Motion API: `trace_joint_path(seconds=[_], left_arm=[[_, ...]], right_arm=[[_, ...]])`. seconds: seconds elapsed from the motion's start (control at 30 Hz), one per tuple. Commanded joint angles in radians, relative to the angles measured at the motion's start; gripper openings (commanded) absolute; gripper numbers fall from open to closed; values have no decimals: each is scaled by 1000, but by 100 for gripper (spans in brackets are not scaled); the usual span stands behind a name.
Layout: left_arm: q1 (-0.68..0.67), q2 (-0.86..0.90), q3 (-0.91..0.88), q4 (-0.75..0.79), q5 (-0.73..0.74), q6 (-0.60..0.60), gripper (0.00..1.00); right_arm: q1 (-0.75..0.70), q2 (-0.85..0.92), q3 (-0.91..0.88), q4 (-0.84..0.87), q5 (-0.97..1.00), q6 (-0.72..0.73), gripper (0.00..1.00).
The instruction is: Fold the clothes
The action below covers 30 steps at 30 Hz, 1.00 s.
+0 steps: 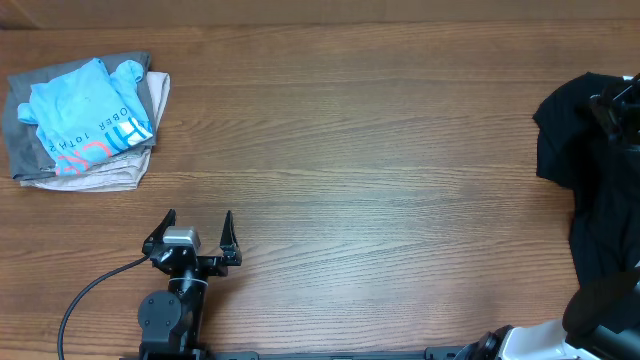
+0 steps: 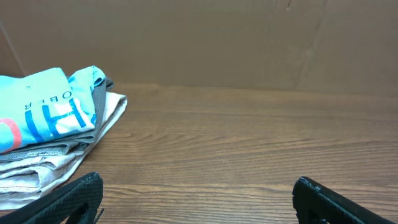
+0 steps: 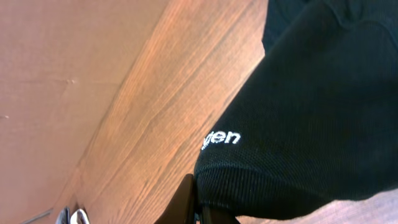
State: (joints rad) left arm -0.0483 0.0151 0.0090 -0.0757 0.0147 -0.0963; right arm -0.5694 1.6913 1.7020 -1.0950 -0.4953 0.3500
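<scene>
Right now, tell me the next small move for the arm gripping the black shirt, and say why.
Probably drag the black T-shirt leftward to the bare middle of the table. The right gripper is shut on an edge of it, yet the shirt lies bunched at the table's right edge, too crumpled to fold, and the open left gripper hangs far off at front left.

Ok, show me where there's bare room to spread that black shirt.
The widest bare stretch of table is the middle, between the folded pile at far left and the black shirt bunched at the right edge. Also free: the front strip right of the open left gripper. Crowded: the right edge, where the right gripper pinches the shirt.
</scene>
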Motion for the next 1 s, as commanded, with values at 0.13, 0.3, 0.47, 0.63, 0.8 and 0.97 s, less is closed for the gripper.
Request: trace_joint_path(seconds=[0.13,0.3,0.47,0.63,0.8,0.97], left_arm=[[-5,-10,-4,0,4,23,100],[-5,-11,-4,0,4,23,100],[-5,-10,-4,0,4,23,100],[-5,-10,-4,0,4,23,100],[-5,-10,-4,0,4,23,100],[-5,-11,-4,0,4,23,100]], right_arm=[[107,-42,17,-6,-111,-6,4],[245,-42,47,17,-113,31,4],[349,-42,147,-3,-113,45,4],[482,-42,221,-14,-87,52,4],[546,-42,314,-20,-75,93,4],[557,-42,463,-80,-76,103,4]])
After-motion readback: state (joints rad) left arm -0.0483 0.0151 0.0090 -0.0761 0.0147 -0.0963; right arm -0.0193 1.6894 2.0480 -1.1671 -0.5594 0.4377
